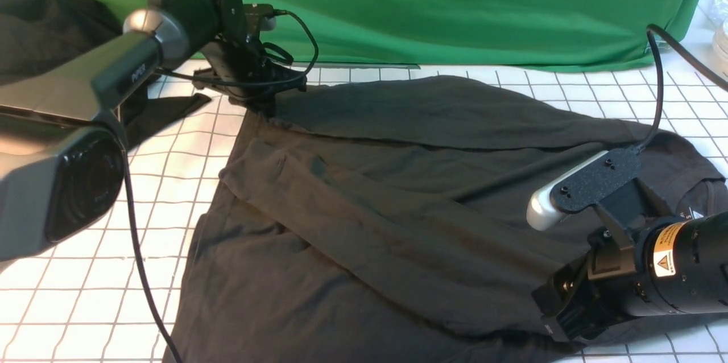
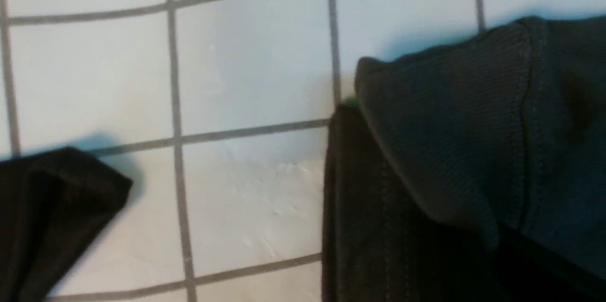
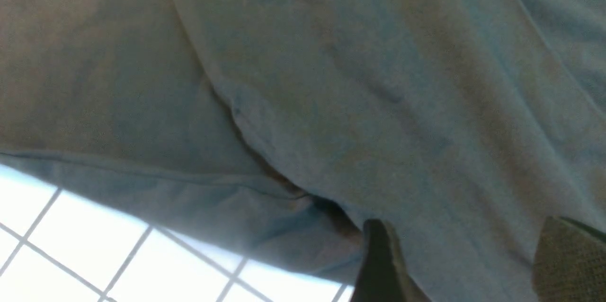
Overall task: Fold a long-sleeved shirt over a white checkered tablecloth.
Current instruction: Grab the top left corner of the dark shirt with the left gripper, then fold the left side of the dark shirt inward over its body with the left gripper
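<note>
My desk is covered by the white checkered tablecloth (image 1: 85, 306), and a green fabric (image 1: 455, 4) hangs across the back. A second dark garment (image 1: 51, 27) is heaped at the far left. The long-sleeved shirt (image 1: 369, 209) lies spread over the middle of the cloth, rumpled, with long folds running across it. Its collar is toward my right, with a scrap of white print (image 1: 691, 214) beside it. My left arm reaches out to the shirt's far left corner, where my left pincer (image 1: 267, 98) is down at the fabric. A stitched edge fills that wrist's view, and the pincer is nearly shut. My right arm lies low over the shirt's near right edge. My right pincer (image 3: 473, 264) has its fingertips (image 3: 378, 264) apart, with shirt fabric just beyond them.
</note>
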Motion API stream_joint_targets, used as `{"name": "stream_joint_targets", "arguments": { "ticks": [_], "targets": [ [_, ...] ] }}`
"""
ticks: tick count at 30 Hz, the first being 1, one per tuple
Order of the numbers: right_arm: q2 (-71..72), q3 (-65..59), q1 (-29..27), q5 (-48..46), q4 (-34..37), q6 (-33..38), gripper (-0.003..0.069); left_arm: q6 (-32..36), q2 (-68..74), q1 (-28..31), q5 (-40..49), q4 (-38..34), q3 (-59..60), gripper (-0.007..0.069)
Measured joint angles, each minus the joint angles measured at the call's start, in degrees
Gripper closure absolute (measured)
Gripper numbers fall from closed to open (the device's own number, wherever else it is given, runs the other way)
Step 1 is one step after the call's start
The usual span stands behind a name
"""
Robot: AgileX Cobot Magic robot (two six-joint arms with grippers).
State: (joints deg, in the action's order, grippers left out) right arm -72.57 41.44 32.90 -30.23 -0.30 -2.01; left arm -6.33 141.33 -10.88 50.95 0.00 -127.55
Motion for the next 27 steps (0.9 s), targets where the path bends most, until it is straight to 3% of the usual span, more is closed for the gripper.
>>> {"name": "stream_joint_targets", "arguments": {
  "ticks": [3,9,15,20,22,27],
  "targets": [
    [0.0,0.0,0.0,0.0,0.0,0.0,0.0249,0.67,0.0,0.0,1.52,-0.81,-0.6,0.059],
    [0.0,2.37,-0.06,-3.35,-1.14,0.0,0.0249,1.25,-0.76,0.0,14.58,-2.47,-7.57,0.059],
    [0.06,11.43,-0.5,-10.2,-14.14,-5.32,0.0284,2.53,-10.78,0.0,17.69,-8.99,-6.92,0.059],
    [0.22,13.08,-5.52,-13.12,-18.95,-6.45,0.0412,2.27,-22.39,-1.0,17.83,-9.95,9.27,0.059],
    [0.22,13.08,-9.87,-14.1,-19.32,-6.74,0.0501,0.73,-29.28,-2.4,18.23,-7.91,22.1,0.059],
    [0.22,13.08,-13.59,-14.14,-19.14,-7.17,0.0561,-3.08,-38.26,-5.04,16.32,-3.86,39.9,0.059]
  ]
}}
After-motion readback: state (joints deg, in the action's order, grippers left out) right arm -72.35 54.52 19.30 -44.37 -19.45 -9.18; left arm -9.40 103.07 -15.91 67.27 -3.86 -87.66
